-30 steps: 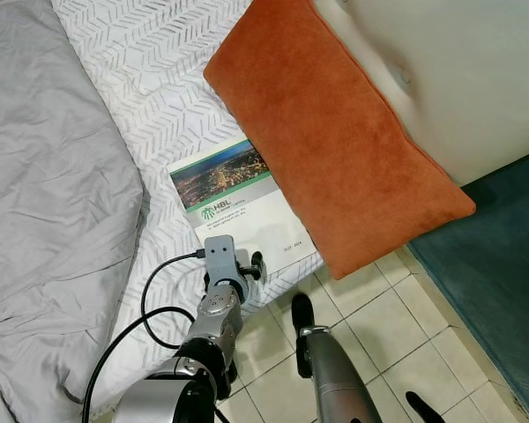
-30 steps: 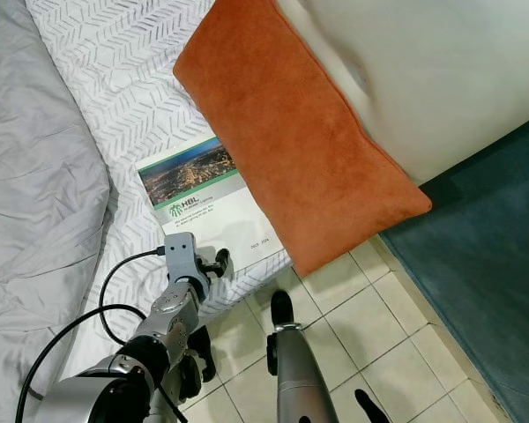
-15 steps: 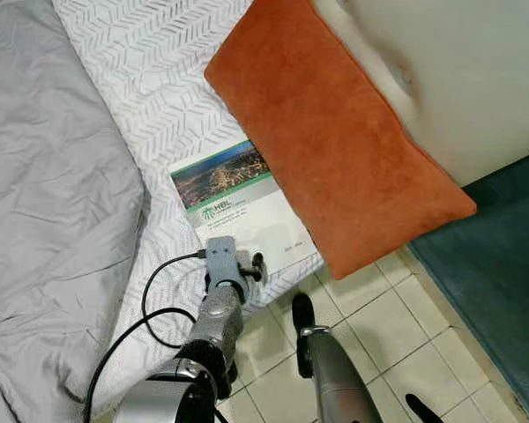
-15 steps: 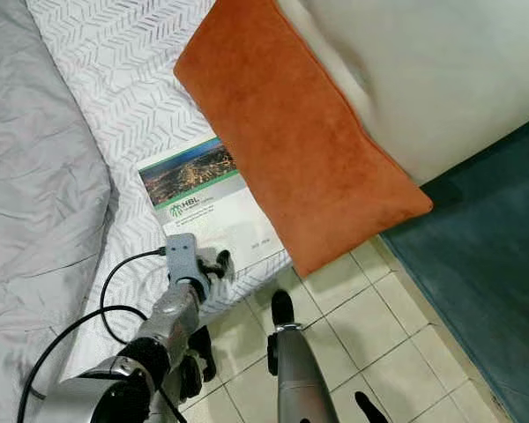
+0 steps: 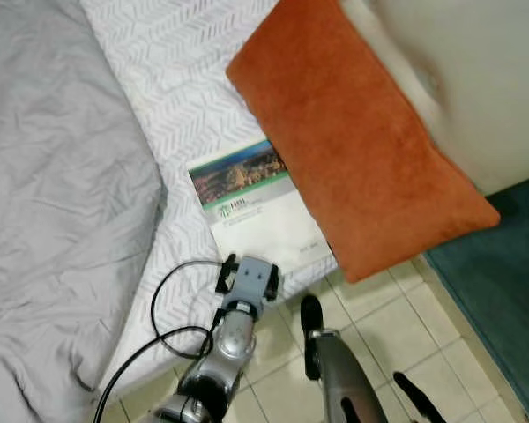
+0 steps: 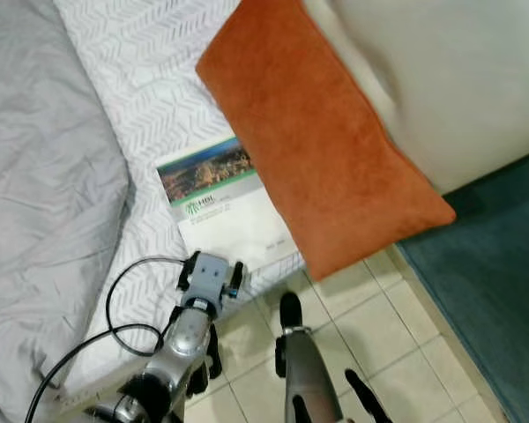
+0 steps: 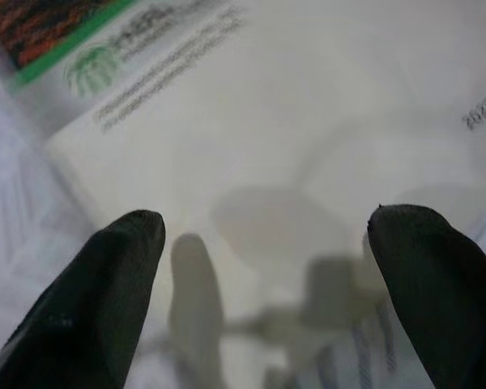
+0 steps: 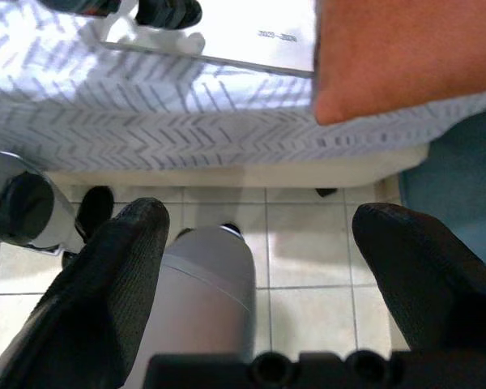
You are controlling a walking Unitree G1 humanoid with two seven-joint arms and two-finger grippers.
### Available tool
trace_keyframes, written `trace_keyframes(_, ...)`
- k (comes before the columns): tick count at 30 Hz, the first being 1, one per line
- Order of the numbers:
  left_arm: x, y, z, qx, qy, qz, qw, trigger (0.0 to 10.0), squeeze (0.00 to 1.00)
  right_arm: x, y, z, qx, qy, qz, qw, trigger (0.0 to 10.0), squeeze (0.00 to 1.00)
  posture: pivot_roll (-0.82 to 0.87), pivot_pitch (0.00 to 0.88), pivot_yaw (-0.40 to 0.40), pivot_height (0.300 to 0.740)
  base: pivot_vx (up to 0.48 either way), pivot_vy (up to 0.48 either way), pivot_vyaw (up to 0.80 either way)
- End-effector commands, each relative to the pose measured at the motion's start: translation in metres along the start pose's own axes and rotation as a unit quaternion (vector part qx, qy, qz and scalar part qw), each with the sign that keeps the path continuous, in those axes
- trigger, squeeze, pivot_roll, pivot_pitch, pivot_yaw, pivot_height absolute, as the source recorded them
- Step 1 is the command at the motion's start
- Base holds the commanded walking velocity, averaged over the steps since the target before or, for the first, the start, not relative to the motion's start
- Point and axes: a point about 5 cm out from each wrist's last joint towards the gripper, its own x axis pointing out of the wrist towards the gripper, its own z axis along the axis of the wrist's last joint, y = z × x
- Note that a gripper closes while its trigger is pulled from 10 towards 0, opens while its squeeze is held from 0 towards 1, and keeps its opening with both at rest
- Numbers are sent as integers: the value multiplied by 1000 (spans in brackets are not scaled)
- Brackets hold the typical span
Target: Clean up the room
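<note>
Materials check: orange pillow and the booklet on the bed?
Orange pillow: looks like velvet or suede-like fabric, matte, with a soft mottled nap. Booklet: paper with a smooth printed cover, likely coated; left wrist view shows soft shadows on it, no clear gloss.

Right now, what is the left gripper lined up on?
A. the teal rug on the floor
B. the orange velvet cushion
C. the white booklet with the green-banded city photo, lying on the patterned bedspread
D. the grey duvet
C: the left gripper hovers open over the white booklet with the green-banded city photo, its black fingers spread either side of the booklet's near edge, beside the orange velvet cushion.
</note>
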Motion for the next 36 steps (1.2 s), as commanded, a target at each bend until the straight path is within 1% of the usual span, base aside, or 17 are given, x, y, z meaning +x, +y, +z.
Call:
trace_keyframes(1, -27, -32, -5, -69, 4, -38, 997, 10000, 0, 4, 3, -9, 20, 15, 5, 1000, 10000, 0, -256, 534, 105, 740, 0, 0, 0)
trace_keyframes(2, -31, -25, -6, -69, -3, -38, 997, 10000, 0, 9, 1, -10, 24, 11, 2, 1000, 10000, 0, -247, 521, 108, 740, 0, 0, 0)
trace_keyframes(3, -35, -19, -7, -54, -12, -42, 998, 10000, 0, 15, -1, -12, 27, 8, -1, 1000, 10000, 0, -227, 489, 115, 740, 0, 0, 0)
trace_keyframes(4, -39, -12, -6, -40, -22, -45, 998, 10000, 0, 18, -3, -11, 28, 4, -2, 1000, 10000, 0, -227, 489, 115, 740, 0, 0, 0)
trace_keyframes(5, -40, -3, -10, -26, -23, -44, 998, 10000, 0, 26, -5, -14, 27, 2, -4, 1000, 10000, 0, -192, 431, 125, 740, 0, 0, 0)
trace_keyframes(6, -43, 12, -14, 5, -30, -43, 999, 10000, 0, 40, -11, -19, 31, 0, -14, 999, 10000, 0, -162, 381, 130, 740, 0, 0, 0)
trace_keyframes(7, -43, 12, -14, 5, -30, -43, 999, 10000, 0, 40, -11, -19, 31, 0, -14, 999, 10000, 0, -162, 381, 130, 740, 0, 0, 0)
trace_keyframes(8, -44, 18, -15, 21, -34, -44, 998, 10000, 0, 46, -14, -21, 34, 1, -20, 999, 10000, 0, -162, 381, 130, 740, 0, 0, 0)
trace_keyframes(36, -44, 18, -15, 21, -34, -44, 998, 10000, 0, 46, -14, -21, 34, 1, -20, 999, 10000, 0, -162, 381, 130, 740, 0, 0, 0)
